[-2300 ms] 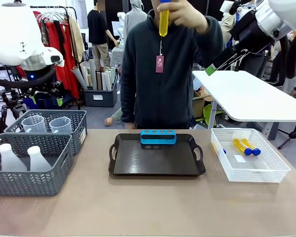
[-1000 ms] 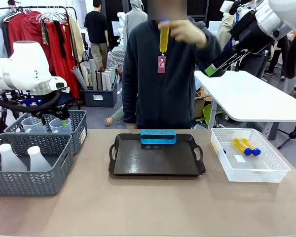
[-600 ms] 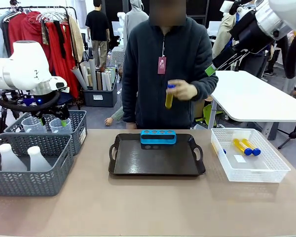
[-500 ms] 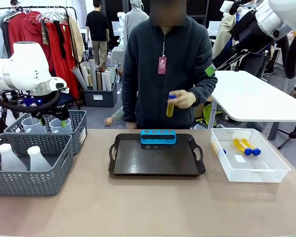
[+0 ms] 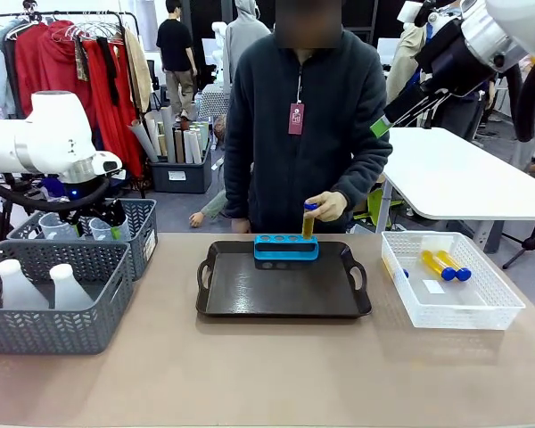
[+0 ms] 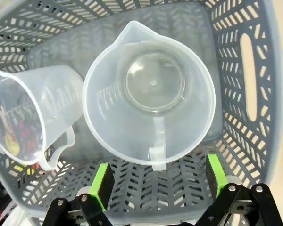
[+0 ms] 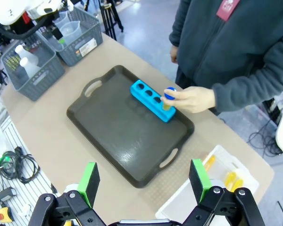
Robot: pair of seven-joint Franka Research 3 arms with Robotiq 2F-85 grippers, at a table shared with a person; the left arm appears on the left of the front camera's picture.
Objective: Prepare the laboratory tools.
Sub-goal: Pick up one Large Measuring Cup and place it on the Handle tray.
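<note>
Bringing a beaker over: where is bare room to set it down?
The tray floor on the robot's side of the blue rack is bare; so are the near strip of the table and the gap between the near grey basket and the tray. Crowded: the tray's far edge, where the person's hand holds a test tube at the rack.

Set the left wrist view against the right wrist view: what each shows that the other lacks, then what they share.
Left wrist view, not the right: a look down into a beaker, with its spout and handle; a second beaker tilted beside it.
Right wrist view, not the left: the black tray, the blue rack on it, a person's hand holding a test tube at the rack's end hole, two flasks, the white mesh basket, the open right gripper.
Both: the grey basket holding the beakers, the open left gripper over it.
</note>
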